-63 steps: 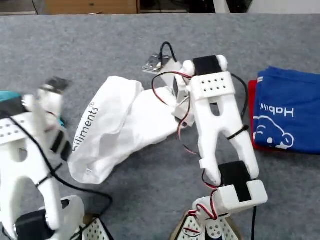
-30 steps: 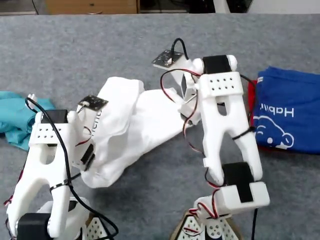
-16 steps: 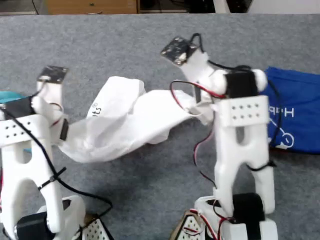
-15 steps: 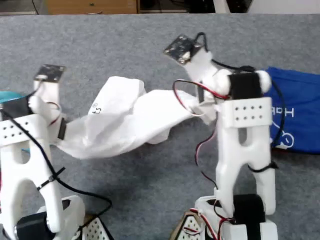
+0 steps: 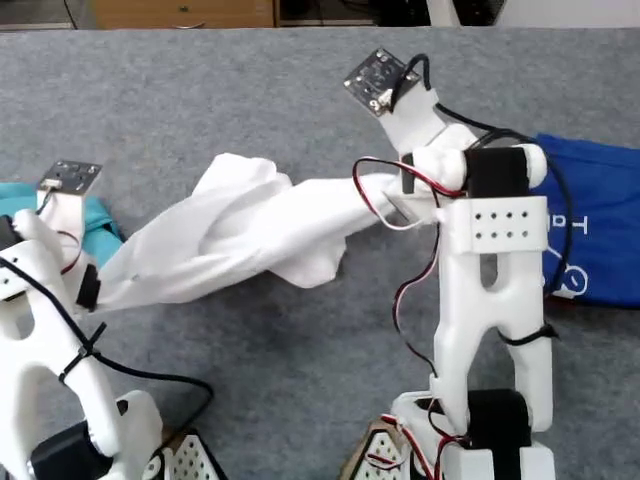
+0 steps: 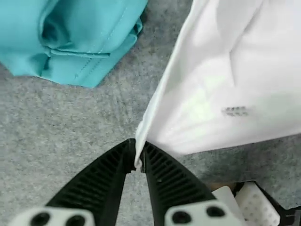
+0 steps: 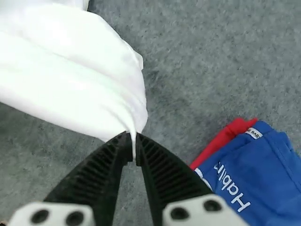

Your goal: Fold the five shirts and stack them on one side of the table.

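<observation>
I'm clamping my left gripper (image 6: 138, 160) on one edge of the white shirt (image 5: 250, 225) and my right gripper (image 7: 133, 141) on the other end. It's lying twisted and stretched across mid-table. White lettering is showing on the folded blue shirt (image 7: 254, 188), which is covering a red shirt (image 7: 225, 136). A teal shirt (image 6: 70, 37) is sitting near my left jaws.
</observation>
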Available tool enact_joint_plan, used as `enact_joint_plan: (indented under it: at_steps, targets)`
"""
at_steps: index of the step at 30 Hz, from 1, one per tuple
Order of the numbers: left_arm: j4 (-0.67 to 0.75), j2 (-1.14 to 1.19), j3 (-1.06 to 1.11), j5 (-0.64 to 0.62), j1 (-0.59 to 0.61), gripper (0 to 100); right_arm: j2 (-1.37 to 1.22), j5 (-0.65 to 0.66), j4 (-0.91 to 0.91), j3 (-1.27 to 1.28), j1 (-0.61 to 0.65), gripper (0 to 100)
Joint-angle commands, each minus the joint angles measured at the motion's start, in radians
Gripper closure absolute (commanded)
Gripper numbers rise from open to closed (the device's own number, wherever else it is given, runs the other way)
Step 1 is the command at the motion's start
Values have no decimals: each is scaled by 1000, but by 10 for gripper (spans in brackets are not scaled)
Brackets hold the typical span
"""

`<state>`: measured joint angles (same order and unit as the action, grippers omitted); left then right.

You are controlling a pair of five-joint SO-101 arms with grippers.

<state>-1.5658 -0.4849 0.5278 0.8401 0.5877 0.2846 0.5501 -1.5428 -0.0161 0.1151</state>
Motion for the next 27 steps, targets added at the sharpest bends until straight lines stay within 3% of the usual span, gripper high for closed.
enact_joint_plan:
  at_steps: [1,10,20,27]
  targets:
    - [2,-19,-3,78,80,978,38,-12,43,19,-22,997]
    - [2,-21,58,298,296,978,41,-8,35,-5,7,997]
    - [41,-25,-5,221,322,979,36,-5,-37,-2,53,996]
    - [40,-25,2,221,342,978,-25,-32,-74,108,216,993]
